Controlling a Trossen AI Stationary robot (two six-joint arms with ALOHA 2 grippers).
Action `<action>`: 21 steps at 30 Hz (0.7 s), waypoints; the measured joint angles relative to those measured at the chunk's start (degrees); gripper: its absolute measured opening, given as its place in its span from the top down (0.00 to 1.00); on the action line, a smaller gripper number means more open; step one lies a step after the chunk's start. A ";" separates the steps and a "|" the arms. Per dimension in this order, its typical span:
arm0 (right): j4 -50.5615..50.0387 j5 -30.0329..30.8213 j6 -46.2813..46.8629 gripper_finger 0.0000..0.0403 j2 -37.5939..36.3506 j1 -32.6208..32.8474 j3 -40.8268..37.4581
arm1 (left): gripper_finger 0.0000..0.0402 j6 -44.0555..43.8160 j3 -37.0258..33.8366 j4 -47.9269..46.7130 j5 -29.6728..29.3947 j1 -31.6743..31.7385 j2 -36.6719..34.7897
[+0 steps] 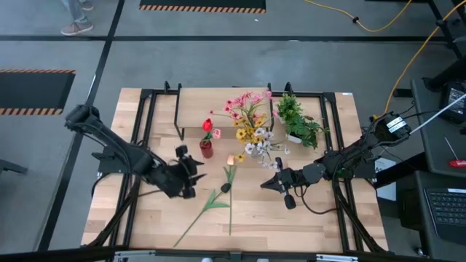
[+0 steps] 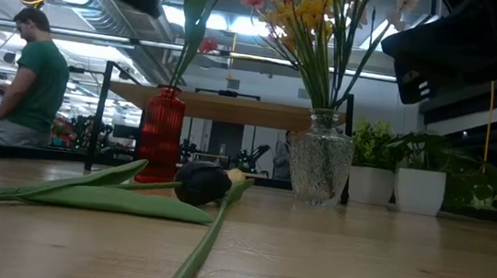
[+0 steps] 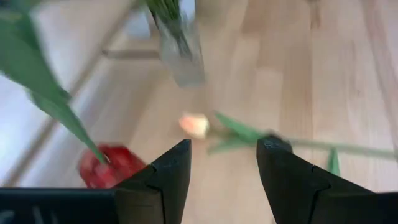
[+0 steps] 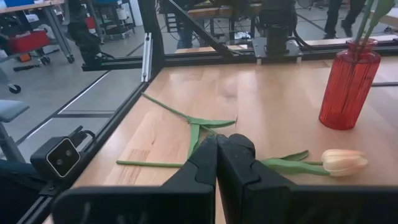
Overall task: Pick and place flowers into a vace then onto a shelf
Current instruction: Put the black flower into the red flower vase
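A peach tulip [image 1: 231,160] lies flat on the table [image 1: 313,218] just in front of the red vase [image 1: 207,149], stem trailing toward the near edge, evidently awaiting pickup. The left gripper [image 1: 191,173] hovers beside it, empty, with fingers parted, apparently lining up a grasp. The right gripper [image 1: 268,183] waits clenched and empty near the clear vase [image 2: 318,169] already holding flowers [image 1: 250,120].

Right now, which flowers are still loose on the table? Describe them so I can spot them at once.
Find the red vase near the table's middle, in front of the shelf. Beside it, toward the clear glass vase, lies a peach tulip flat on the wood, its long green stem running to the front edge. A black tulip lies beside it; every other bloom stands upright in a vase.
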 joint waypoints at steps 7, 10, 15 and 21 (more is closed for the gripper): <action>-0.95 0.00 4.00 0.98 -0.02 0.00 -0.02 | 0.56 -14.32 12.08 -15.28 9.78 -3.34 13.20; -1.28 0.00 4.78 0.98 -0.02 0.00 -0.02 | 0.56 -18.96 15.72 -18.27 12.81 -4.99 18.31; -1.27 0.00 4.65 0.98 -0.02 0.00 -0.02 | 0.56 -25.30 19.20 -18.48 13.65 -7.13 25.65; -1.27 0.00 4.60 0.98 -0.02 0.00 -0.02 | 0.56 -31.48 21.38 -17.66 15.17 -8.12 32.68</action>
